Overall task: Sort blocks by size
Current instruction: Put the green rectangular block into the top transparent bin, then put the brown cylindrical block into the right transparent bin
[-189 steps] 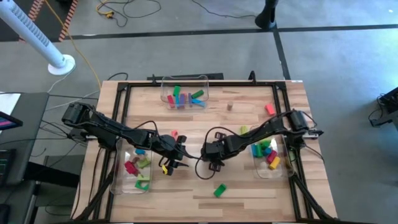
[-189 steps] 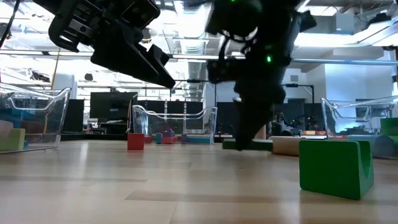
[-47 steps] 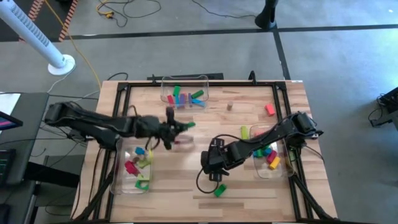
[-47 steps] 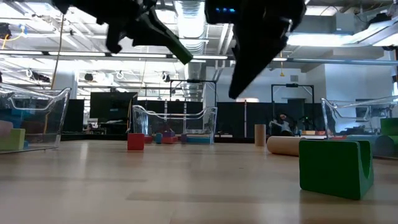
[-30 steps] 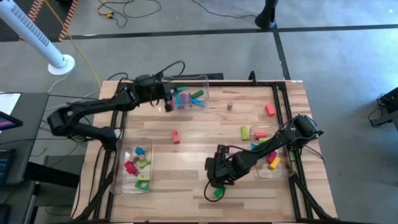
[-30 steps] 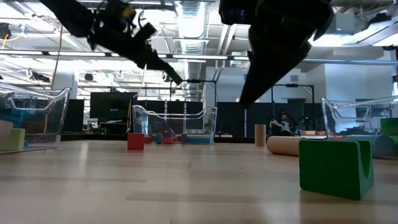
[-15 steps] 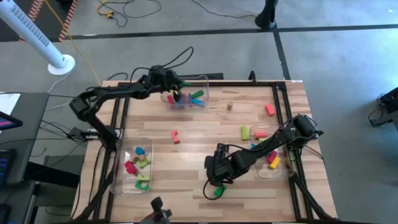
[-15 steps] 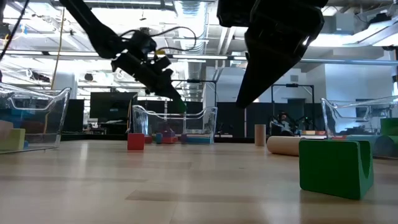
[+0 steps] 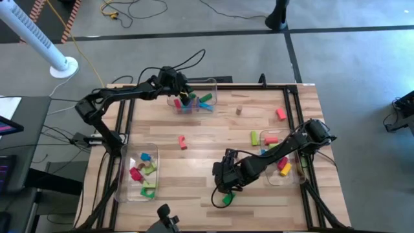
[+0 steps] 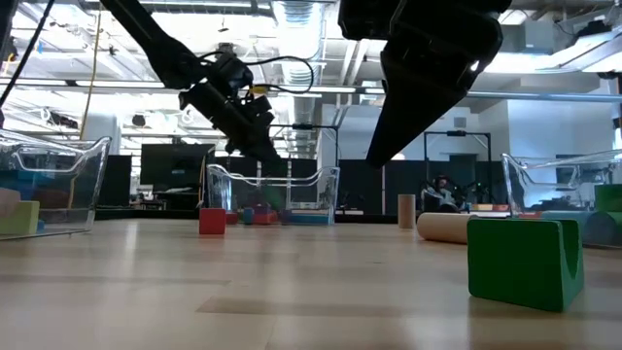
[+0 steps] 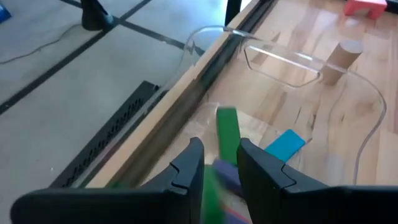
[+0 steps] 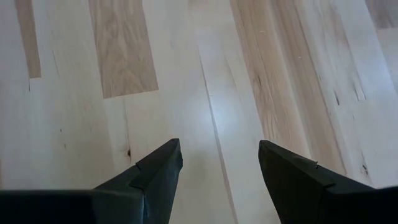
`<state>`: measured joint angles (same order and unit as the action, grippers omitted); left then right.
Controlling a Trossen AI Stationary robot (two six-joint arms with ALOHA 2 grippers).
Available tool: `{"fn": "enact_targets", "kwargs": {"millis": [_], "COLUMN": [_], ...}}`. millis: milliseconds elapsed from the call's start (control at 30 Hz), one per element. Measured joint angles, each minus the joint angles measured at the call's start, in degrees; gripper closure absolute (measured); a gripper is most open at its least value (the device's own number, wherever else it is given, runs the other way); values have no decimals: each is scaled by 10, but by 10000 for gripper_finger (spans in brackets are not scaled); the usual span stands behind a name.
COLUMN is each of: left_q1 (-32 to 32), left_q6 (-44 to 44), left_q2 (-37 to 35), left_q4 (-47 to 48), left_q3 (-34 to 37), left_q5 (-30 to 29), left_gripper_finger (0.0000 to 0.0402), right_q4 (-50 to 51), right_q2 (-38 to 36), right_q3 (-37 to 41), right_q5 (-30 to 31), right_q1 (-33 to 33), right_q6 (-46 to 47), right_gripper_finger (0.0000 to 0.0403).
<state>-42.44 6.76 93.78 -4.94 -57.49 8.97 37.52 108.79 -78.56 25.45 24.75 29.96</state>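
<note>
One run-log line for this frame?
left gripper: over far bin, releasing green block | right gripper: open above green arch

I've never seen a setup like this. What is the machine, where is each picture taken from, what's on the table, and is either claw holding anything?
It is a robot with two dark jointed arms at a wooden table, sorting small toy blocks into clear plastic bins. One picture looks straight down from above, one looks level across the tabletop, and two come from cameras on the arms' wrists.

The left gripper is over the far bin, which holds several blocks. Between its fingers a green block shows blurred; the fingers are slightly apart, so whether it is gripped or already let go cannot be told.

The right gripper is open and empty above bare wood, beside a green block on the table. More loose blocks and two side bins lie around.
</note>
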Motion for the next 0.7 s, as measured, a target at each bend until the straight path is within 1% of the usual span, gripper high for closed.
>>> {"fn": "enact_targets", "kwargs": {"millis": [333,367,533,700], "left_q1": [0,0,1,11], "left_q6": [-2,-6,-27,-30], "left_q2": [0,0,-1,-10], "left_q4": [-2,-4,-13,-8], "left_q3": [0,0,0,1], "left_q5": [1,4,57,70], "left_gripper_finger": [271,269,265,266], "right_q4": [1,0,2,2], "right_q2": [0,0,0,0], "right_q3": [0,0,0,0], "right_q5": [0,0,1,2], "right_q1": [0,0,0,0], "right_q6": [0,0,0,0], "right_gripper_finger": [155,155,155,155]}}
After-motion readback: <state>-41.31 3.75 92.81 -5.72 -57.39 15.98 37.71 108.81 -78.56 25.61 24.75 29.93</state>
